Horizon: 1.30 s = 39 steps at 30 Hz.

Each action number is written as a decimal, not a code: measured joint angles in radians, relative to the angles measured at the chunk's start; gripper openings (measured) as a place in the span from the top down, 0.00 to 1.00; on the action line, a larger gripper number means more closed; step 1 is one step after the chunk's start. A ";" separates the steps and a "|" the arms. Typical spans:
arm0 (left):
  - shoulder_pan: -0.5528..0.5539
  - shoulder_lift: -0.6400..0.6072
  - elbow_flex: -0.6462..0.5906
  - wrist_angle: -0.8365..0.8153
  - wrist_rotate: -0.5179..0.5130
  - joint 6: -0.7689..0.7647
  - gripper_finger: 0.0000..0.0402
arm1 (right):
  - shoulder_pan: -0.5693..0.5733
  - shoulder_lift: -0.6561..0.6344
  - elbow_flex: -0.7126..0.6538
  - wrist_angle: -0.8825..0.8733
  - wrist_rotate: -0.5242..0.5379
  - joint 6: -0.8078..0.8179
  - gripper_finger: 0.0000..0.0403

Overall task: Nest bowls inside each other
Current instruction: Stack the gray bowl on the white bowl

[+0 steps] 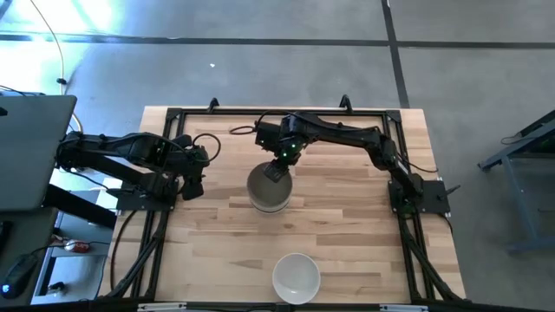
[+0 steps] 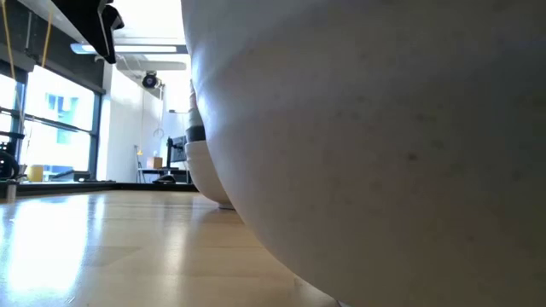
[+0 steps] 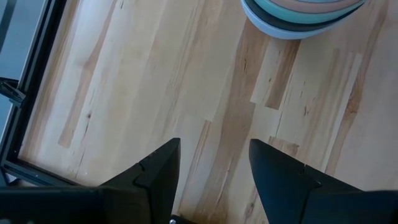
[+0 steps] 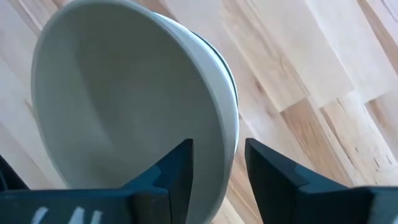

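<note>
While the right fingers (image 4: 217,171) stand apart, nothing clamped between them, the rim of the top white bowl (image 4: 124,93) sits right at the gap: one finger over the bowl's inside, the other outside the wall. Whether either pad touches the rim cannot be told. That white bowl rests on top of a stack of bowls (image 1: 268,189), a thin dark edge of the next bowl showing just under its rim in the right wrist view. From above, the right gripper (image 1: 276,166) hangs over the far rim of the stack, near the middle of the tabletop (image 1: 347,234).

Left fingers (image 3: 214,174) are open too, empty, bare wood showing between them. Ahead of them, well apart, is the foot of the same stack, with mint green, peach and dark rims layered over a pale bottom bowl (image 3: 298,18). In the high view the left gripper (image 1: 191,184) sits off to the side of the stack, near the tabletop's left frame, not touching any bowl.

Farther out, a single white bowl (image 1: 297,277) stands alone near the front edge of the tabletop, well apart from both sets of fingers and from the stack. The low view is mostly filled by this bowl's pale wall (image 2: 384,145), with the stack partly visible behind it.
</note>
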<state>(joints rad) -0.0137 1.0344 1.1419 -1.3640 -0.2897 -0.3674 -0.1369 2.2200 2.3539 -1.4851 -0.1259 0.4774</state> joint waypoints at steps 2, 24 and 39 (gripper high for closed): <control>0.000 0.000 0.000 0.000 0.000 0.000 0.55 | 0.000 0.000 0.000 -0.002 0.003 0.001 0.69; 0.000 0.000 0.000 0.000 0.018 -0.005 0.55 | 0.002 0.000 0.000 -0.030 0.012 -0.019 0.99; 0.000 0.000 0.000 0.001 0.022 -0.007 0.55 | 0.002 0.000 -0.001 0.004 -0.006 -0.007 0.72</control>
<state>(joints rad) -0.0139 1.0344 1.1419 -1.3632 -0.2681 -0.3744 -0.1345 2.2200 2.3534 -1.4816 -0.1322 0.4702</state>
